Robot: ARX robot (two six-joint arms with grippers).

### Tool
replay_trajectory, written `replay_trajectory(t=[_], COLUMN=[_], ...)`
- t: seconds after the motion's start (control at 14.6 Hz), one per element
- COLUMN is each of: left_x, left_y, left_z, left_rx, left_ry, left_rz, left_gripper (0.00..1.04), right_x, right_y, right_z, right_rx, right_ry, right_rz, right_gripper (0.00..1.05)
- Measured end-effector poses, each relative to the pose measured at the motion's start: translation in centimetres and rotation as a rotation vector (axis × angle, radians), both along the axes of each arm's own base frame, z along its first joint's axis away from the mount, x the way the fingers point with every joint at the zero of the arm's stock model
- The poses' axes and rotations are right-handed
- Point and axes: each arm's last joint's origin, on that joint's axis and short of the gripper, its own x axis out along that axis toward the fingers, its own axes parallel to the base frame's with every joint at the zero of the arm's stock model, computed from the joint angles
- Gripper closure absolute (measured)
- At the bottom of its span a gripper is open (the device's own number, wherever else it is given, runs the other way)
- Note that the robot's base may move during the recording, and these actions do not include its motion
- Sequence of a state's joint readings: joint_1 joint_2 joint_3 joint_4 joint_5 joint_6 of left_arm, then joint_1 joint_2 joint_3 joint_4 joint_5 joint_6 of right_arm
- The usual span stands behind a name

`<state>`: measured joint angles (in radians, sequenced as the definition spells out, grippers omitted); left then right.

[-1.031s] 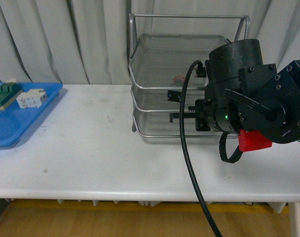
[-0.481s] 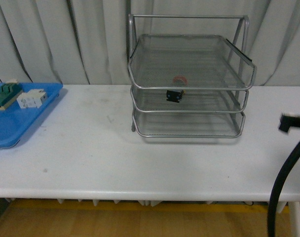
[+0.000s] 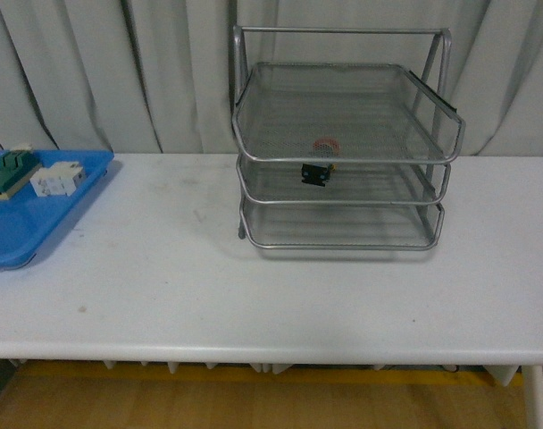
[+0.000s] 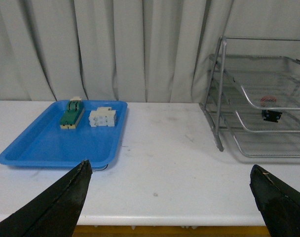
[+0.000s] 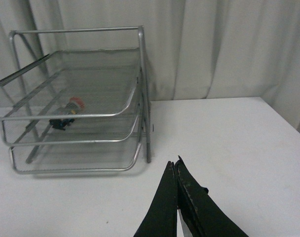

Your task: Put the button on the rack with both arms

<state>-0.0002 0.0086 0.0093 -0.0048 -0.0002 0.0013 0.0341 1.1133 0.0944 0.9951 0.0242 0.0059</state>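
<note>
Already button (image 3: pixel 317 170) lying on its side in rack (image 3: pixel 343 152) middle tier, cap rearward. Right gripper (image 5: pixel 175 197) clenched, empty, nearer rack; left gripper (image 4: pixel 169 197) spread wide, empty.

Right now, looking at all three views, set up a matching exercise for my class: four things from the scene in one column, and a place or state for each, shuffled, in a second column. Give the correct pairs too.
Column 1
1. button
2. green terminal block
3. left gripper
4. right gripper

Column 2
A. fingers wide apart, holding nothing
B. on the blue tray
C. fingertips closed together
D. in the rack, on its middle tier

Pairs: 1-D, 2-B, 3-A, 4-C
</note>
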Motion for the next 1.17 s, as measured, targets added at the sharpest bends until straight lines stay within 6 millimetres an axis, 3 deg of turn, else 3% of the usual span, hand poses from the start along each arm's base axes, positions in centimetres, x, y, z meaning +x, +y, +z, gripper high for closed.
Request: replay_trajectory(t=[0.21,0.82,1.17], left_x=[0.0,0.0,0.0], left_y=[0.0,0.0,0.0], left_z=[0.0,0.0,0.0], left_rx=[0.000,0.000,0.000], left_ry=[0.000,0.000,0.000], left_rz=[0.000,0.000,0.000], left_gripper=[0.07,0.07,0.07], right_x=[-0.5,-5.0,-6.2], right_y=[-0.5,-0.6,-0.6], right_z=[0.1,0.8,1.0], right_rx=[0.001,0.001,0.001], right_ry=[-0.003,-0.029,-0.038], right_rz=[-0.016,-0.018,-0.018], right_gripper=[1.03,1.03,1.03])
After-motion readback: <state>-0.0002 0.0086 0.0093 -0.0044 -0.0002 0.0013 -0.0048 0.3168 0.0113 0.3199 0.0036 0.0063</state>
